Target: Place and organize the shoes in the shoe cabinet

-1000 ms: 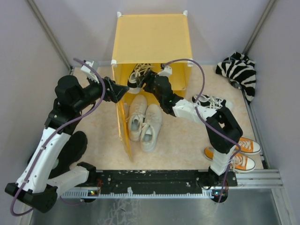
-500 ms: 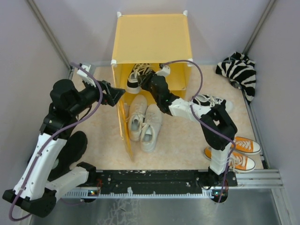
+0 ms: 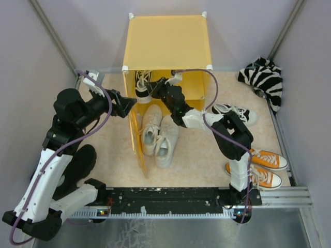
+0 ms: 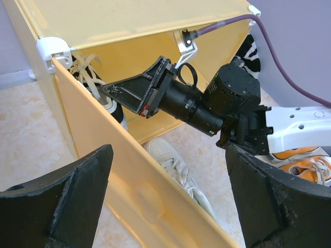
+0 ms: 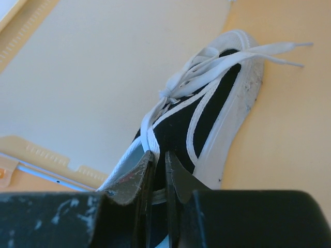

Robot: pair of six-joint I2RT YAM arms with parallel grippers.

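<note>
My right gripper reaches into the yellow shoe cabinet and is shut on the heel collar of a black shoe with white sole and laces. That shoe lies at the cabinet's left side on the raised yellow shelf. My left gripper is open, its fingers standing on either side of the open door's top edge without touching it. The off-white pair lies on the floor before the cabinet. A second black shoe and the orange pair lie to the right.
A zebra-striped fabric bundle sits at the back right by the wall. The open door stands edge-up between my left arm and the off-white pair. Purple cables loop over both arms.
My right gripper has closed on the black shoe's collar and moved it left and straightened it in the cabinet. My left arm drew back a little to the left.
</note>
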